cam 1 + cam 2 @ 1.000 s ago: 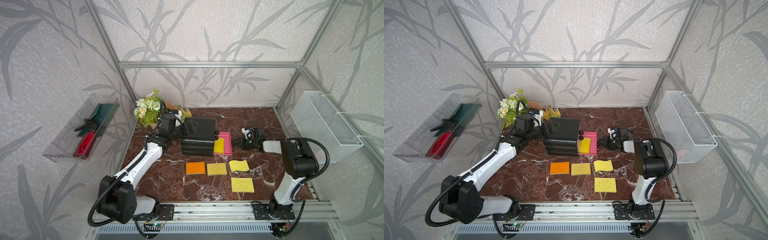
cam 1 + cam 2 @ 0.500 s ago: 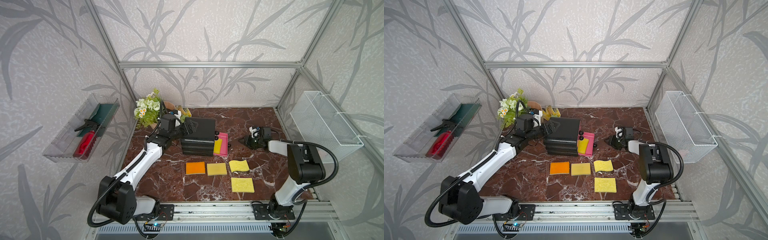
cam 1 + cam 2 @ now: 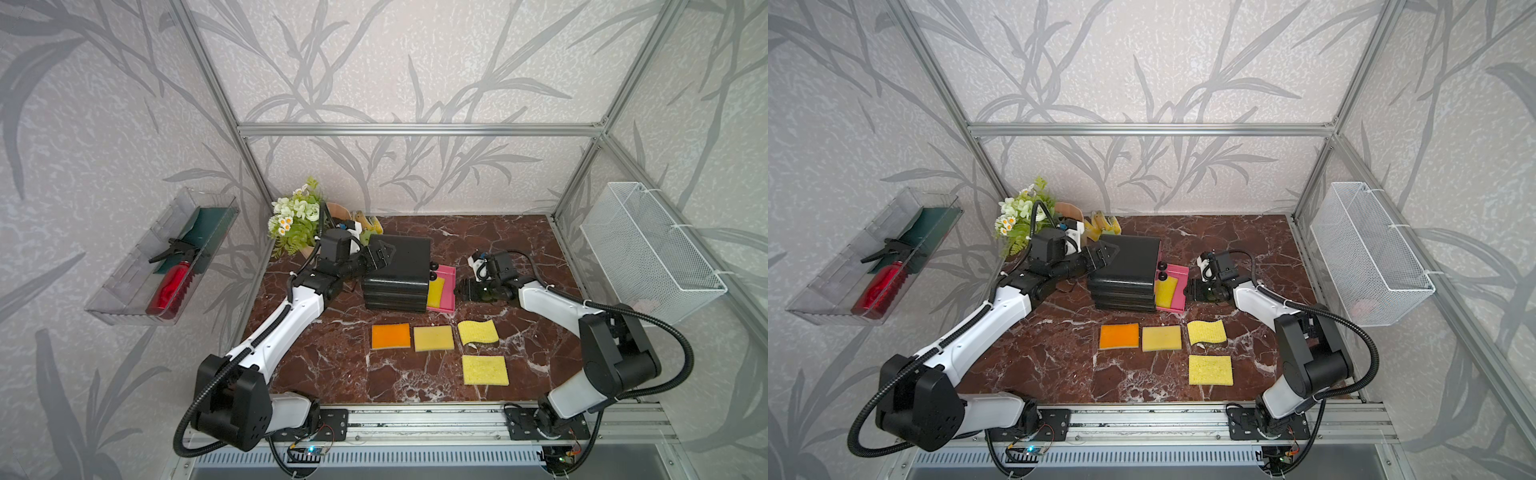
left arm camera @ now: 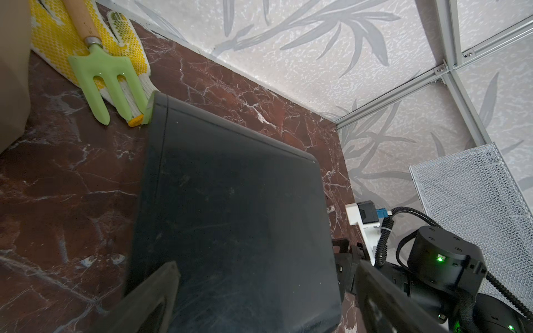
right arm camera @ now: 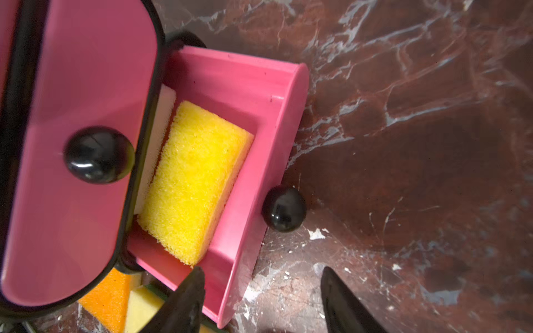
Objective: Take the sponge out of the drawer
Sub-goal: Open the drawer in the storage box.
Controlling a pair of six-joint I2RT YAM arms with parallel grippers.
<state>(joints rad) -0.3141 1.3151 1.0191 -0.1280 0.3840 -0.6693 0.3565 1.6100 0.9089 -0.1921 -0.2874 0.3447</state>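
In both top views the black drawer cabinet point(image 3: 397, 272) stands at centre, its lowest pink drawer point(image 3: 448, 286) pulled out to the right. The yellow sponge point(image 5: 193, 184) lies inside the drawer, with a white piece point(image 5: 161, 129) beside it. The right gripper point(image 3: 459, 289) sits just right of the drawer front, fingers apart and empty. The left gripper point(image 3: 380, 255) is spread wide over the cabinet's upper-left corner. At left, a clear wall tray point(image 3: 124, 303) holds a red spray bottle point(image 3: 168, 286) and a dark green cloth point(image 3: 208, 226). Four loose sponges point(image 3: 390, 336) lie below the cabinet.
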